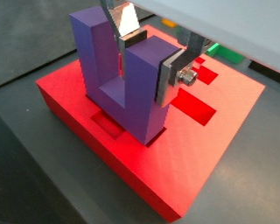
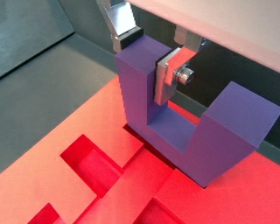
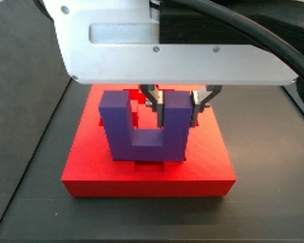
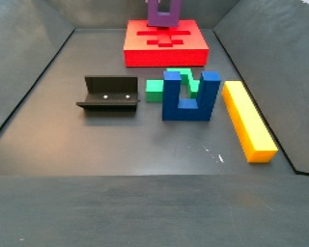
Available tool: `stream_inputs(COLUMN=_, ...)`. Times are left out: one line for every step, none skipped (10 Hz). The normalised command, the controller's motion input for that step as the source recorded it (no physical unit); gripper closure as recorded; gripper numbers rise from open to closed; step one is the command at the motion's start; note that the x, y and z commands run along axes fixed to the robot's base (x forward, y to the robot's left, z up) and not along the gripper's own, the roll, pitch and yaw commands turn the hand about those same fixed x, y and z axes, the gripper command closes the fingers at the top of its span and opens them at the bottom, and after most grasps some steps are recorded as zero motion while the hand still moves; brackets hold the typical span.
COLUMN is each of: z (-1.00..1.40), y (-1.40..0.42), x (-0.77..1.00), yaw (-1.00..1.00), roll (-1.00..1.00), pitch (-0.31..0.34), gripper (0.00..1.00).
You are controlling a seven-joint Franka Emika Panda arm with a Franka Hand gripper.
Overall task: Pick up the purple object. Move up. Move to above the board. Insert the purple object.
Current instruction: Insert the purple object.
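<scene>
The purple object [image 3: 147, 128] is clamped by one prong in the gripper [image 3: 175, 102], its base seated on the board [image 3: 148, 173] directly below.

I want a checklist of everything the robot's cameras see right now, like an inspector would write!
Surface: dark grey floor with grey walls around it.
Job's things: purple object stands upright, prongs up, on the red board, bottom bar at a cut-out.
Clutter: blue U-shaped block, green block, yellow bar, fixture, all off the board.
Gripper: gripper over the board, fingers clamped on one prong.
Cables: black cables above the gripper housing.
Surroundings: nothing seen beyond the walls.
</scene>
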Motion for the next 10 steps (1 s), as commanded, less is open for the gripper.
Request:
stream_inputs(z=-0.21, y=0.0, x=0.17, yaw=0.28, roll=0.0, pitch=-0.15, gripper=1.0)
stream_inputs(z=-0.22, y=0.0, x=0.14, yaw=0.26, roll=0.0, pitch=-0.146, gripper=1.0)
stream_inputs(z=-0.25, y=0.0, x=0.0, yaw=0.17, roll=0.08, pitch=-0.123, gripper=1.0)
stream_inputs(z=-0.32, y=-0.03, x=-0.13, yaw=0.0, roll=0.13, pitch=-0.099, gripper=1.0)
stream_inputs(z=-0.5, y=-0.05, x=-0.16, yaw=0.0, roll=0.12, pitch=-0.179, gripper=1.0)
stream_inputs(z=-0.58, y=-0.01, x=-0.08, yaw=-0.07, roll=0.11, pitch=-0.189, gripper=1.0)
stream_inputs(z=-0.54, y=0.0, x=-0.03, yaw=-0.09, roll=0.1, pitch=-0.133, gripper=1.0)
stream_inputs(z=-0.54, y=0.0, x=0.0, yaw=-0.09, roll=0.1, pitch=-0.1, gripper=1.0)
stream_inputs(z=-0.52, y=0.0, x=0.0, yaw=-0.07, roll=0.1, pitch=-0.091, gripper=1.0)
stream_inputs(z=-0.26, y=0.0, x=0.0, yaw=-0.04, roll=0.07, pitch=0.0, gripper=1.0)
